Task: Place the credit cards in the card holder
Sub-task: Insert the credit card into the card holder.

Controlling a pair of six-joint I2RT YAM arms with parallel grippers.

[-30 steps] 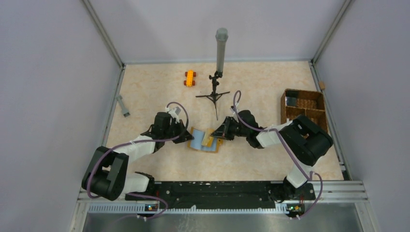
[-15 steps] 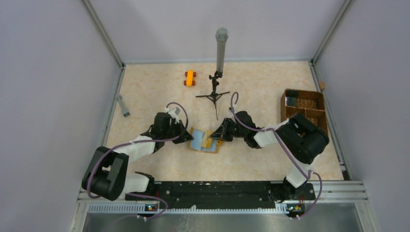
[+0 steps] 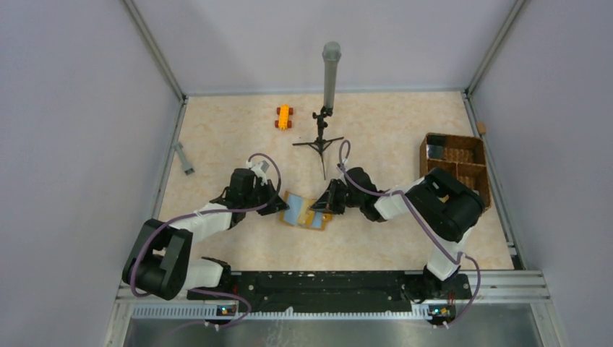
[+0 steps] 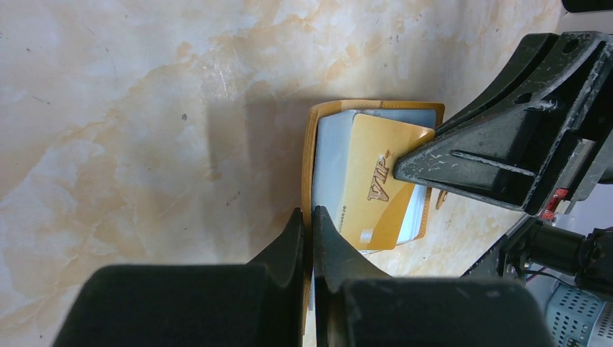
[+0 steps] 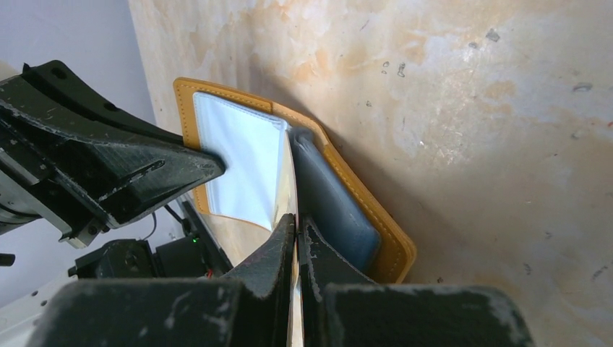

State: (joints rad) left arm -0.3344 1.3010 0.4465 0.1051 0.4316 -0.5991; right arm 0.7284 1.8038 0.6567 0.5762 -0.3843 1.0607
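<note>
Left hand (image 4: 308, 214) pinches the open card holder (image 4: 309, 144) by its edge on the bench (image 4: 144, 108); right hand (image 5: 296, 221) pinches the gold VIP card (image 4: 372, 181) over it. Angle your card flat, lead one corner into the pocket, probably under the clear sleeve (image 5: 238, 166); push slowly.

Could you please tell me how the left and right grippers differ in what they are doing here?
The left gripper is shut on the orange edge of the open card holder; the right gripper is shut on a gold card. In the top view the left gripper meets the holder from its left, the right gripper from its right. Both are shut.
</note>
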